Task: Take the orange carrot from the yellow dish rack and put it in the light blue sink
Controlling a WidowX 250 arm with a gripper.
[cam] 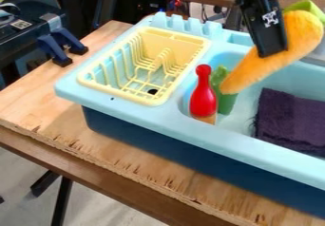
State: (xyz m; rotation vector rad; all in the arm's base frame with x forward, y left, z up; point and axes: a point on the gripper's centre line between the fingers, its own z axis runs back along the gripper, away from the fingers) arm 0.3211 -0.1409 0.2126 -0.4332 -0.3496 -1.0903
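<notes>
Orange carrot-shaped toy (303, 34), long and tapered, is held aslant in the black two-finger pincer (273, 53), which is clamped on its thick part. From the pincer, its narrow end points down and to the left of the view, while its broad end rises to the right. The carrot-shaped toy is over the basin side of a pale blue plastic toy sink (136, 118) with a dark blue base. There is one such toy, and by its broad end one light green piece (308, 6), whose kind I cannot tell.

Below the narrow end are one red pin-shaped toy (203, 94) with a tan bottom and, just behind it, one green elongated toy (226, 101), partly hidden. One dark purple cloth (289, 118) lies in the basin. One yellow plastic dish rack (120, 93) sits at the sink's other end. Two dark blue clamps (52, 49) are at the far edge of the wooden counter (38, 94).
</notes>
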